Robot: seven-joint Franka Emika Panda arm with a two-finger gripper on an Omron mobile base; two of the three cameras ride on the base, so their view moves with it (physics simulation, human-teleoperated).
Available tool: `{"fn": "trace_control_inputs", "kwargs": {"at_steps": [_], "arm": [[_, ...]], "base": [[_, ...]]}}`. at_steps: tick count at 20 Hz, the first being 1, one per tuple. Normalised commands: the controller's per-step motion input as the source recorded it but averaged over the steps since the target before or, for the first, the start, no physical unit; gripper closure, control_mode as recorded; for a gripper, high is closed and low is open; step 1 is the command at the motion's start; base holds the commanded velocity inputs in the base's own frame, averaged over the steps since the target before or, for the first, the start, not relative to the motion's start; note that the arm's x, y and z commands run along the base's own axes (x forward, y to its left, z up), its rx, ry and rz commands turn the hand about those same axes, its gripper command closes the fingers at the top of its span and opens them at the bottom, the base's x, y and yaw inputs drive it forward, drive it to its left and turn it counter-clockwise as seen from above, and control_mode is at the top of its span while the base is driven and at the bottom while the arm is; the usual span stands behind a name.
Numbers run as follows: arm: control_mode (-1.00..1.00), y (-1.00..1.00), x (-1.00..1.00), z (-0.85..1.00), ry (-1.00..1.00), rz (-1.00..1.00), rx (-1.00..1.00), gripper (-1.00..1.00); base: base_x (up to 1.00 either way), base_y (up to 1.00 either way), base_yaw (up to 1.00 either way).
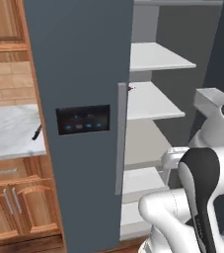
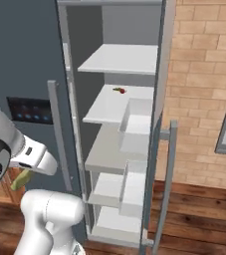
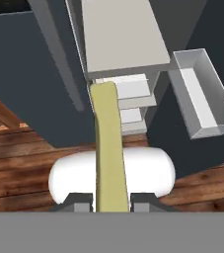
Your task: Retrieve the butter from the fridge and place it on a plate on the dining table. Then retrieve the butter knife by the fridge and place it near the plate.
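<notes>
My jaws [image 3: 112,203] are pinched narrow on the butter [image 3: 108,148], one dark tip on each side of its near end. The olive-yellow stick runs straight out from between them, its far rounded end pointing toward the fridge shelves. In the right base view a bit of the butter [image 2: 21,180] pokes out below my white wrist, in front of the shut door.

Just past the butter's far end stands the open fridge [image 1: 79,74]: stacked pale grey shelves [image 3: 121,39] straight ahead of my jaws, and to the right of them an open door bin [image 3: 202,94] on the swung-out door. To the left of my jaws is the dark slate shut door with its long light-grey handle [image 1: 121,138] and black panel [image 1: 83,119] with blue lights. Below me lies the wooden floor [image 3: 15,163].

Farther in, on an upper shelf, sits a small red item [image 2: 120,90].

Well off to the left beyond the fridge, the butter knife [image 1: 36,132] lies on the marble worktop [image 1: 10,128] over wooden cabinets [image 1: 15,202], close to the fridge's side.
</notes>
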Motion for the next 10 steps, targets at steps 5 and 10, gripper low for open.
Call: {"fn": "trace_control_inputs", "kwargs": {"at_steps": [5, 10], "arm": [[1.0, 0.0, 0.0, 0.0, 0.0, 0.0, 0.0, 1.0], [1.0, 0.0, 0.0, 0.0, 0.0, 0.0, 0.0, 1.0]], "base": [[-0.33, 0.75, 0.31], [0.0, 0.95, 0.56]]}}
